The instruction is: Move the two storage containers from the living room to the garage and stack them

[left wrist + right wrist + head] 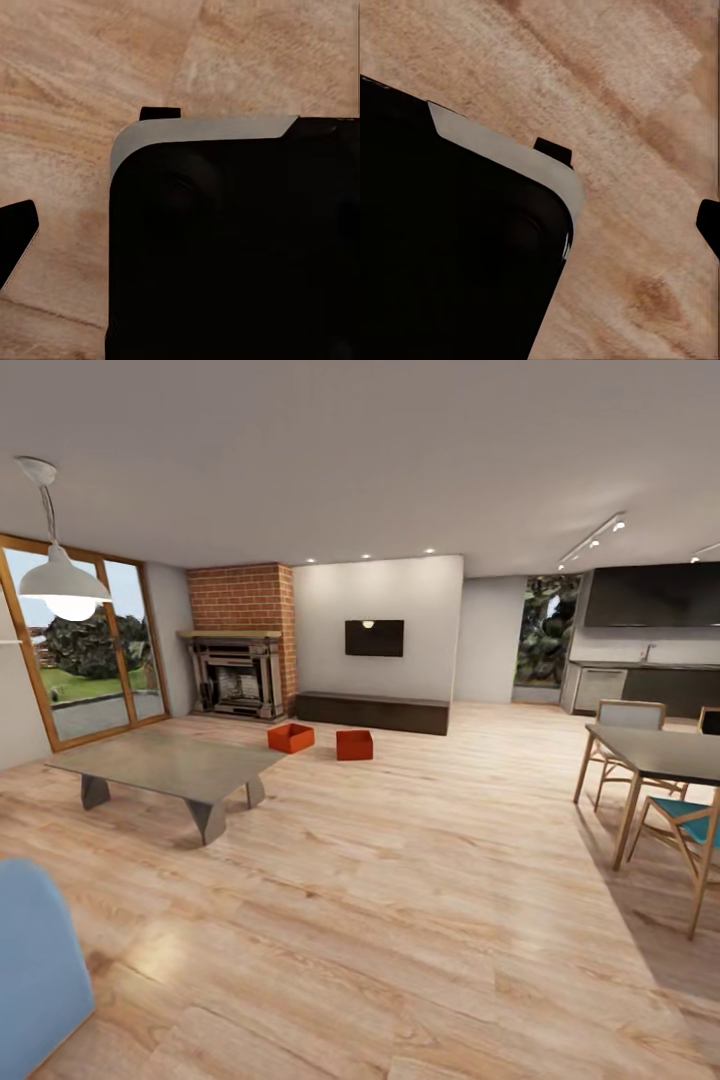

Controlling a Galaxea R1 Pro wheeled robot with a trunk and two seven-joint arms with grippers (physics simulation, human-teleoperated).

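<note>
Two orange-red storage containers (pixel 290 737) (pixel 354 744) sit side by side on the living room's light wood floor (pixel 400 880), far ahead in the head view and in front of the long dark cabinet (pixel 372 712). Both stand upright and open-topped, a short gap apart. The garage is out of view. In the wrist views my left gripper (pixel 180 240) and right gripper (pixel 540 225) hang over wood planks beside my black base (pixel 240 255). One dark fingertip (pixel 16 240) (pixel 709 223) shows at each frame's edge, spread wide and holding nothing.
A low grey coffee table (pixel 170 765) stands left of the path to the bins. On the right are a dining table (pixel 660 750) and wooden chairs (pixel 690 830), and a blue seat (pixel 35 960) is near left. The brick fireplace (pixel 238 660) and wall TV (pixel 374 637) line the far side, and glass doors the left.
</note>
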